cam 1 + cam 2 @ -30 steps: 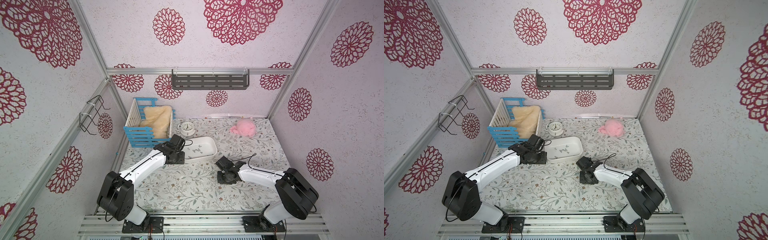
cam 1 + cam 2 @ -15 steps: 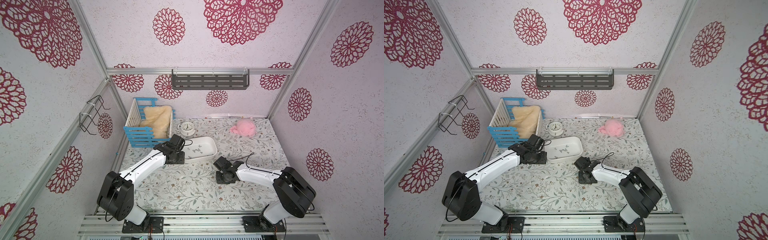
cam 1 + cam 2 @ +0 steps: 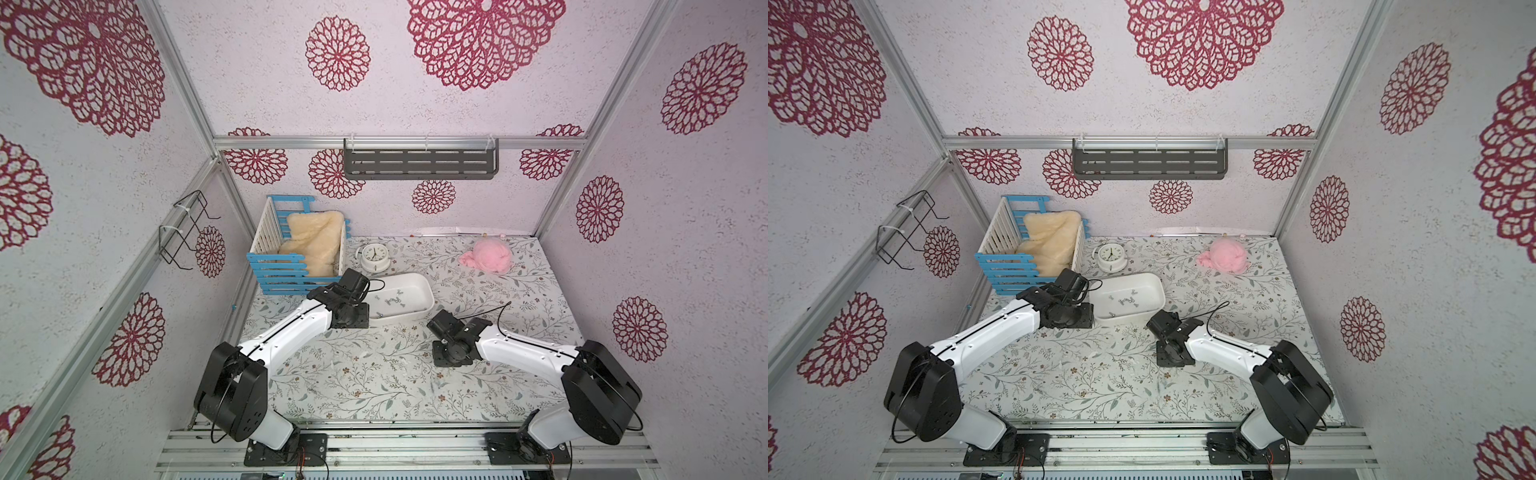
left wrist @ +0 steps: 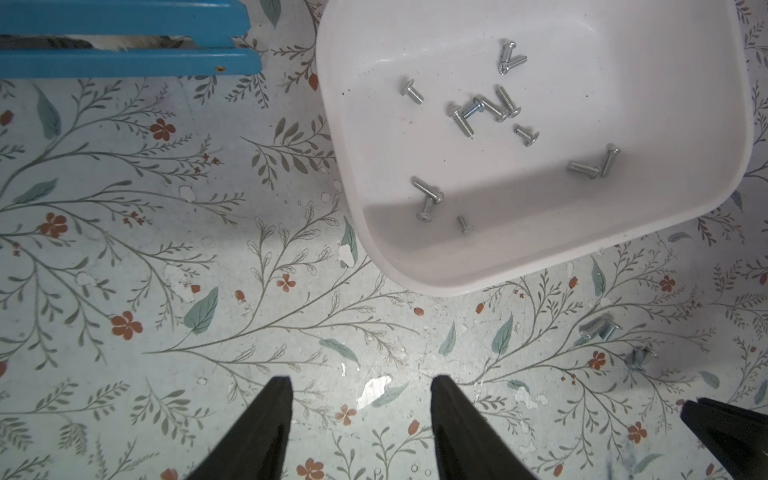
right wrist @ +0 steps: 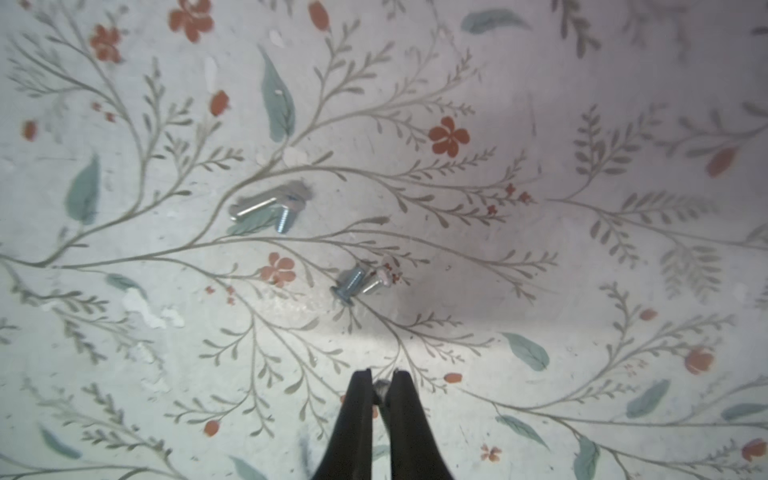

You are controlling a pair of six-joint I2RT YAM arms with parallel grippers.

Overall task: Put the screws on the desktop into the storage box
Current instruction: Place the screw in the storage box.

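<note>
We find most screws (image 4: 478,112) lying in the storage box (image 4: 440,276), toward the desktop's (image 5: 582,291) back left corner. Several loose screws (image 5: 351,282) lie on the desktop near it. The right gripper (image 5: 380,380) pinches one screw (image 5: 379,388) between its fingertips; the left gripper (image 4: 362,380) hangs with fingers spread, empty

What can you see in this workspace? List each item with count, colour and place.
storage box: one, white, on desktop beside crate
boxed screws: about thirteen, silver, inside storage box
loose screws: four, silver, two pairs on desktop
crate: one, blue-white, back left, holding cream fleece
clock: one, white, behind storage box
cloth: one, pink, back right
shelf: one, dark grey, back wall
wire rack: one, black, left wall
left gripper: black, open, empty
right gripper: black, shut on pinched screw
</note>
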